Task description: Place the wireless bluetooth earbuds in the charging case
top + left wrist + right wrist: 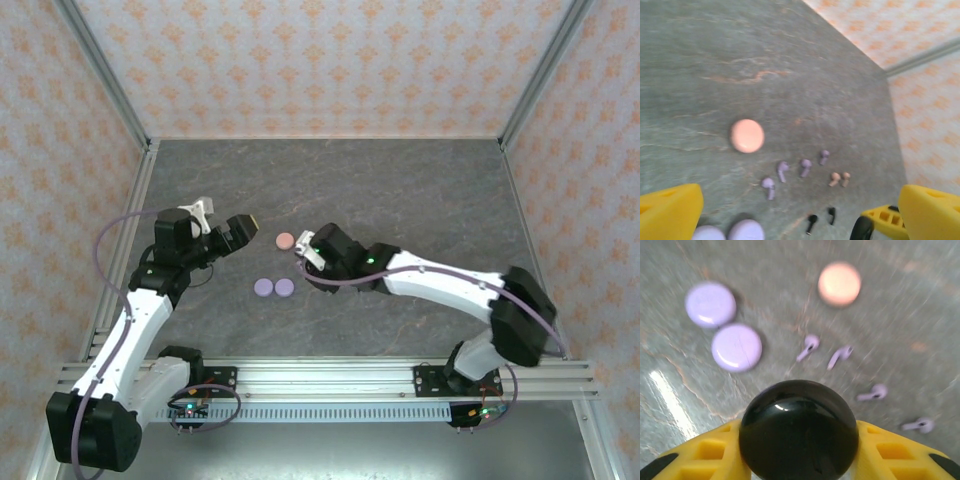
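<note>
My right gripper (799,452) is shut on a round glossy black charging case (799,430), its yellow fingers pressed against both sides, well above the table. Several lilac earbuds (841,356) lie loose ahead of it. In the left wrist view the lilac earbuds (782,170) form a curved row, with two pink earbuds (834,178) to their right and two black earbuds (811,222) nearer. My left gripper (800,220) hovers open above them, holding nothing. From above, the left gripper (245,228) and right gripper (308,245) face each other.
A pink round disc (285,240) lies between the grippers. Two lilac round discs (264,287) sit side by side nearer the arm bases. Patterned walls enclose the grey stone-look table (400,190), with open surface at the back and right.
</note>
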Motion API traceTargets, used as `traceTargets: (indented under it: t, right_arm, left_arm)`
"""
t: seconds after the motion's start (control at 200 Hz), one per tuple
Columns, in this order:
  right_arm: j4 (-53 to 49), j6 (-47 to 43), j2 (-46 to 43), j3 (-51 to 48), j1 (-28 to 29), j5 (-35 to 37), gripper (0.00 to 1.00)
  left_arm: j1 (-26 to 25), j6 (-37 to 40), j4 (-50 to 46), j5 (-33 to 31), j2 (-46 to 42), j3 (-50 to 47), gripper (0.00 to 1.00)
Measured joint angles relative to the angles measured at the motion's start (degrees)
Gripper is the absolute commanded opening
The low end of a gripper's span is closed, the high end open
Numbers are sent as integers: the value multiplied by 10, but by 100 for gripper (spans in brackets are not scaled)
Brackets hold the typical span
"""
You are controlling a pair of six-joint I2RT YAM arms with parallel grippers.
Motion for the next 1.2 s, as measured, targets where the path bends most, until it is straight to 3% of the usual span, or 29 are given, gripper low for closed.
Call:
traceTargets:
  t: [0.22, 0.465, 0.906, 1.201]
  right_arm:
    - [123, -116, -111, -62, 0, 0, 41]
    - [160, -190, -124, -66, 0, -9, 41]
    - [165, -213, -124, -66, 0, -31, 41]
    - [165, -213, -123, -66, 0, -31, 42]
  left_arm:
    - [-28, 17, 7, 106, -5, 23, 98]
    - [-89, 28, 26, 169, -6, 26, 87]
    - [-178, 35, 59, 170, 52, 42, 60]
    - [-210, 52, 65, 156, 86, 52, 45]
